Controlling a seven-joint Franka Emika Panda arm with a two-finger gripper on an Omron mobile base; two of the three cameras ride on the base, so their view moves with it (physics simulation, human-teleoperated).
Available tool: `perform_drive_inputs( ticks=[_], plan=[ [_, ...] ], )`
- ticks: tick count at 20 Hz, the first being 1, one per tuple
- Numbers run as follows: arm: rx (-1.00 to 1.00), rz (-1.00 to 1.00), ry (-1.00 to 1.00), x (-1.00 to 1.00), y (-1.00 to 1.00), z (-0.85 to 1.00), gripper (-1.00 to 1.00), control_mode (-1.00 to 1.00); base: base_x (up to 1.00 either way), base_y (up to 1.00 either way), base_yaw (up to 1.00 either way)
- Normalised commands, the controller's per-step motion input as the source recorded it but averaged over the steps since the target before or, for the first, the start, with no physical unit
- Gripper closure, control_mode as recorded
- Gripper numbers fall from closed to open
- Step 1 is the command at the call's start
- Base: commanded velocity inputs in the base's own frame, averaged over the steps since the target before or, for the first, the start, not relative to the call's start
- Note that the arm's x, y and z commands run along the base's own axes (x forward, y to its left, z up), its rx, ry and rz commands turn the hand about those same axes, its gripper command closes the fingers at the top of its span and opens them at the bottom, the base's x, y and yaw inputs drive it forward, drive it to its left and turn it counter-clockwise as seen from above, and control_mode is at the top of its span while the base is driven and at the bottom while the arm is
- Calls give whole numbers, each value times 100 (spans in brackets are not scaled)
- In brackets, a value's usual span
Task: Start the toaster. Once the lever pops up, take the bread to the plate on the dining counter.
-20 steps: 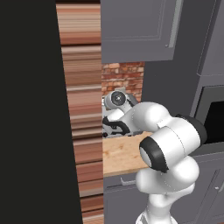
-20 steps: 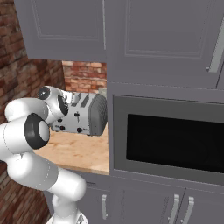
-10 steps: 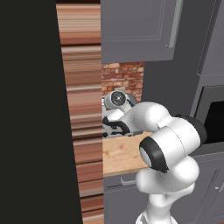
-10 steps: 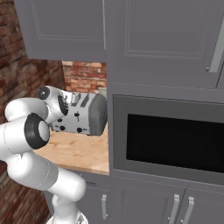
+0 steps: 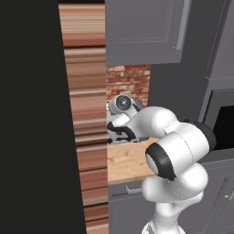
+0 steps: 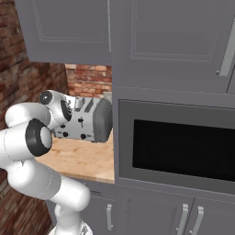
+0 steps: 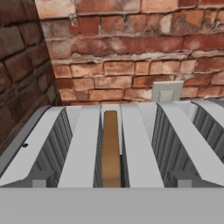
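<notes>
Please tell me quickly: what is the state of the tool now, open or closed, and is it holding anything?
Tool: open and holding nothing, poised above the toaster, where the bread sits in a slot.

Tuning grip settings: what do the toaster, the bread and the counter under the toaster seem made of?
Toaster: seemingly brushed metal, silver-grey with a dull sheen. Bread: matte brown toast standing in a slot. Counter: probably wood, light with visible grain.
</notes>
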Motion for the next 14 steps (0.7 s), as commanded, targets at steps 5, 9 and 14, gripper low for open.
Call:
perform_drive_inputs(
  ticks=[5, 9, 14],
  plan=[
    [0, 0, 0, 0, 0, 0, -100, -100, 0, 0, 0],
    [0, 0, 0, 0, 0, 0, -100, -100, 0, 0, 0],
    [0, 0, 0, 0, 0, 0, -100, -100, 0, 0, 0]
  ],
)
